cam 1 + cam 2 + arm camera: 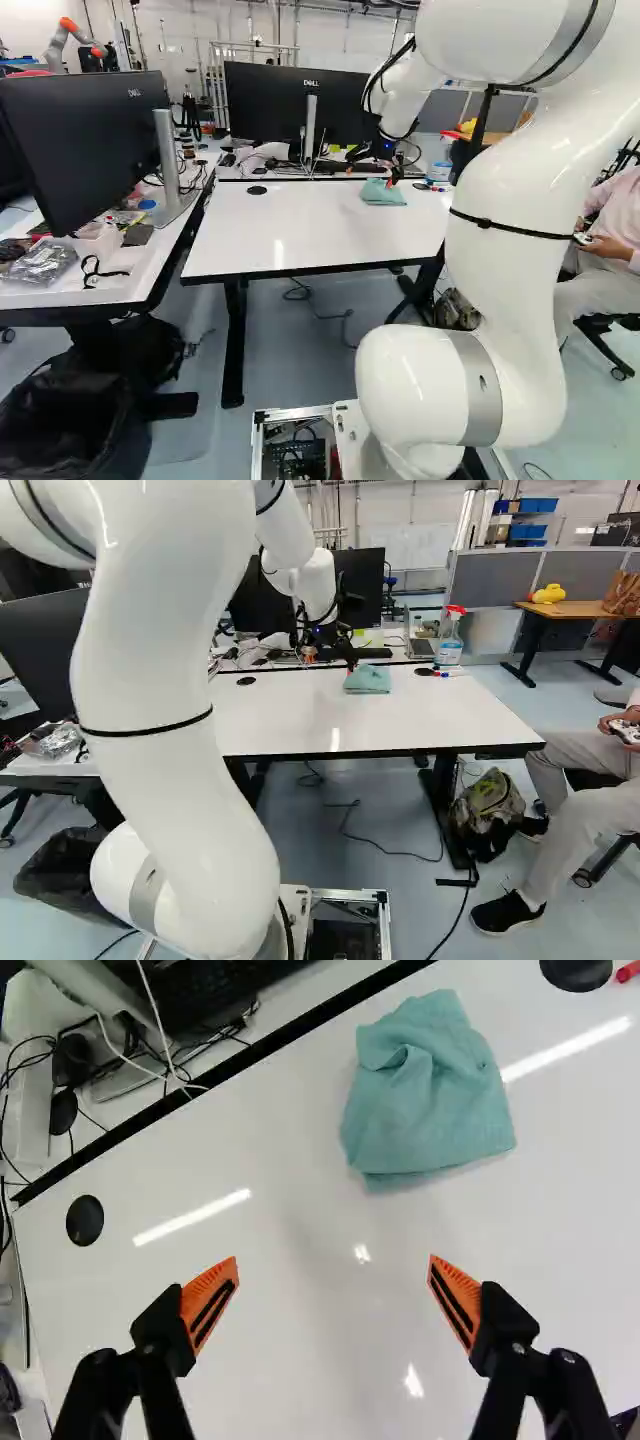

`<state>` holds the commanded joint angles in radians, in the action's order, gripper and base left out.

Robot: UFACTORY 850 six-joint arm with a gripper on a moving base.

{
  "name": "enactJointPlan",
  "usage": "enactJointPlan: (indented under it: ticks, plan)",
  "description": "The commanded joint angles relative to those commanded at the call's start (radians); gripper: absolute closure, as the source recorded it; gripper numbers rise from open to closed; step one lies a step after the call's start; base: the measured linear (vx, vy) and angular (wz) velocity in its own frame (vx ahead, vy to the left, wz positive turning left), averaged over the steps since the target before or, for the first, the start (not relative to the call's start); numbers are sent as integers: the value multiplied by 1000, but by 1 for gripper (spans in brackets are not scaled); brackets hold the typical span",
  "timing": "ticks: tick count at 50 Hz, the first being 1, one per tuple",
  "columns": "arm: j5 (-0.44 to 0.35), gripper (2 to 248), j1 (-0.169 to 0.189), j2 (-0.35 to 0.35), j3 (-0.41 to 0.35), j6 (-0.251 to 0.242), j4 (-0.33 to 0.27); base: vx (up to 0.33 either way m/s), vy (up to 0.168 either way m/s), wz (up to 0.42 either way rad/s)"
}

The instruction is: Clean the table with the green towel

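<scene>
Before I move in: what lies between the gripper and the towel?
Only bare white tabletop, with a little glare, between the open gripper and the towel; the wrist view shows it.

The arm (505,290) is glossy white, built of thick, rounded tube sections. Well back from the end effector (330,658), a silver-grey band (480,390) rings a bulging joint, and a thin black strap (510,228) circles the white shell. Black cables (371,92) loop just behind the end effector, whose black linkages carry pale round screws (518,1348) and wedge-shaped, ribbed orange pads (210,1305) with dark slots.
</scene>
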<state>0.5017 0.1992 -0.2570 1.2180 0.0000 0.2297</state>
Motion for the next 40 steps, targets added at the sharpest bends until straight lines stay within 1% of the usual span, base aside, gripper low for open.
enactJointPlan:
  ticks: [31, 38, 40]
  plan:
    - [0, 3, -84, 99, -114, 0, 0, 0, 0, 0]
    - [0, 3, -101, 126, -144, 0, 0, 0, 0, 0]
    - [0, 3, -101, 126, -144, 0, 0, 0, 0, 0]
